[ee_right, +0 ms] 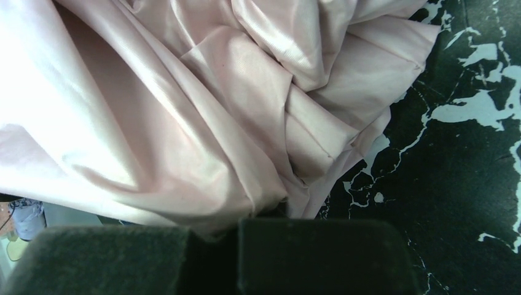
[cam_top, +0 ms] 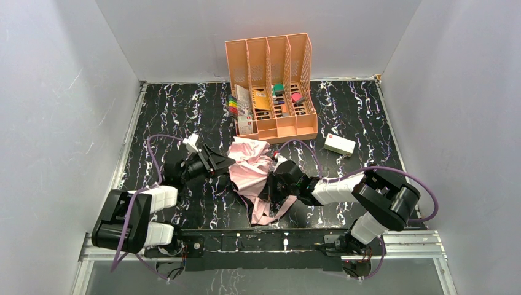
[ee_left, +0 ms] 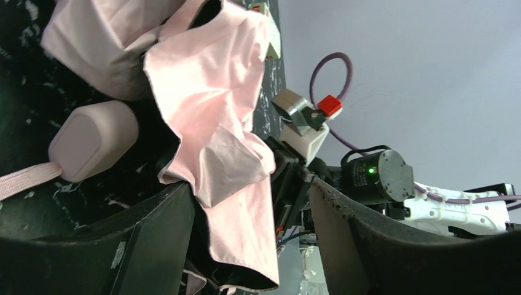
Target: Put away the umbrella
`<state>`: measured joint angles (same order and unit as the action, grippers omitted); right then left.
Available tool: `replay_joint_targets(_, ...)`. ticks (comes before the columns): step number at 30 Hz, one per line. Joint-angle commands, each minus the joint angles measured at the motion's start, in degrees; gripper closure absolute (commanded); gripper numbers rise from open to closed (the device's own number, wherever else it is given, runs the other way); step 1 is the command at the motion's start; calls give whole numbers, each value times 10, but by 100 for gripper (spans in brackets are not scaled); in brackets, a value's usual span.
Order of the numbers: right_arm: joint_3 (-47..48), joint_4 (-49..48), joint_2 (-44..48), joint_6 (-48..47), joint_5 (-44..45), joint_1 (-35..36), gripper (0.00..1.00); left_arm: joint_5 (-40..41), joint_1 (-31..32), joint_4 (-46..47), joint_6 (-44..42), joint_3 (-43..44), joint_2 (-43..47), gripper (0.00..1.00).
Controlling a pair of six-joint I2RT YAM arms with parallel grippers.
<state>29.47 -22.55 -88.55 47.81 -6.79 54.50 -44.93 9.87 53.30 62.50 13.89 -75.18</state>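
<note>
The black left gripper [cam_top: 225, 163] stands with fingers apart, pale pink cloth hanging between them. The crumpled folding umbrella [cam_top: 249, 165], pale pink and black fabric, lies mid-table on the black white-veined tabletop [cam_top: 178, 110], just in front of the orange slotted plastic desk organiser [cam_top: 273, 67]. The black right gripper [cam_top: 276, 177] presses its fingers together at the fabric's edge

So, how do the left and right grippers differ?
The left gripper: jaws apart, fabric of the umbrella hanging between them; the right gripper: jaws shut, seemingly pinching that fabric. The left gripper sits left of the umbrella, the right gripper right of it. Both are at the umbrella.
</note>
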Motion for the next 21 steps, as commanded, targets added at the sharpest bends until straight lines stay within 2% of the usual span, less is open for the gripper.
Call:
replay_joint_targets(1, -9, 78, -17, -25, 29, 0, 100, -26, -3, 37, 13, 37, 31, 36)
replay_joint_targets(8, -9, 74, -20, -22, 28, 0, 100, -50, -2, 37, 34, 85, 48, 37)
replay_joint_targets(12, -8, 73, -22, -23, 27, 0, 100, -51, -2, 29, 30, 83, 43, 38)
replay_joint_targets(21, -12, 75, -17, -22, 30, 1, 100, 27, -2, -95, -14, 55, 46, 33)
